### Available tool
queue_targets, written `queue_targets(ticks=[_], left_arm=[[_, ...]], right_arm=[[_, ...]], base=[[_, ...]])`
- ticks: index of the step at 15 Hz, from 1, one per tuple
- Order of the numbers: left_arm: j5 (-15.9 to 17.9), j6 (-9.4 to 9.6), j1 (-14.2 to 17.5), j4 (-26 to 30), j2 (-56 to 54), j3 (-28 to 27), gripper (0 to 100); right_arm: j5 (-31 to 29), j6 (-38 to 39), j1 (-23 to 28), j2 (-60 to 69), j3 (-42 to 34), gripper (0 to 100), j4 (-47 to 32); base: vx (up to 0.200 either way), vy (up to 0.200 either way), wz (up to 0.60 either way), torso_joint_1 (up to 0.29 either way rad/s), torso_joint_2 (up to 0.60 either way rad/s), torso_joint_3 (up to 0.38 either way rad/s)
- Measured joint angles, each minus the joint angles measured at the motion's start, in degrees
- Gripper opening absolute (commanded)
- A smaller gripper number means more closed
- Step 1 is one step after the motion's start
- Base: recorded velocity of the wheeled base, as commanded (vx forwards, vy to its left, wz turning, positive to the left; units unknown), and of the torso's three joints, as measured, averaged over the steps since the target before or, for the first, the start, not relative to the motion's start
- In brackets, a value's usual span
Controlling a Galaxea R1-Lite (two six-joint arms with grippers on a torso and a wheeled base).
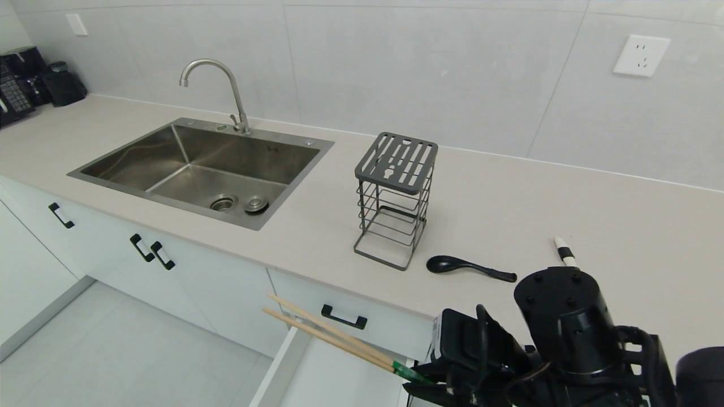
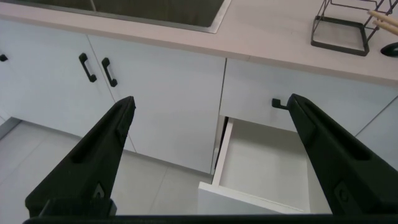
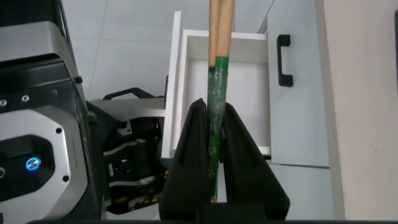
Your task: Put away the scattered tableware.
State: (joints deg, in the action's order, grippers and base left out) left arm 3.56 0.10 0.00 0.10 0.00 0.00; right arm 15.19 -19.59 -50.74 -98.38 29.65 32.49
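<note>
Wooden chopsticks pinched over an open white drawer.

The long bench (image 1: 509,198) is smooth and pale. A shiny metal sink (image 1: 169,169) is set into it, with a bent metal tap (image 1: 226,85) behind. Under the bench's front edge a flat white drawer (image 1: 334,379) is pulled open. A grey wire rack (image 1: 396,198) with a slotted top stands upright on the bench, right of the sink. The left gripper (image 2: 211,109) is low in front of the white cupboard doors (image 2: 155,106), and its black fingers (image 2: 106,149) are spread wide with nothing between them. The right gripper (image 3: 213,115) is over the open drawer, its black fingers (image 3: 193,143) pinching the green ends of two thin wooden chopsticks (image 1: 334,333). The sticks point out to the left, over the drawer. A glossy black spoon (image 1: 469,267) lies flat just right of the rack. A small white stick with a black band (image 1: 564,251) lies farther right.
</note>
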Motion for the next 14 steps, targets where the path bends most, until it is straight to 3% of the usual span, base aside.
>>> queue_targets(ticks=[14], left_arm=[[0.02,0.0,0.0,0.0,0.0,0.0,100]], right_arm=[[-2.47,0.35,0.07,-0.84,3.4,0,-0.09]], base=[[0.0,0.0,0.0,-0.261,0.51,0.25]])
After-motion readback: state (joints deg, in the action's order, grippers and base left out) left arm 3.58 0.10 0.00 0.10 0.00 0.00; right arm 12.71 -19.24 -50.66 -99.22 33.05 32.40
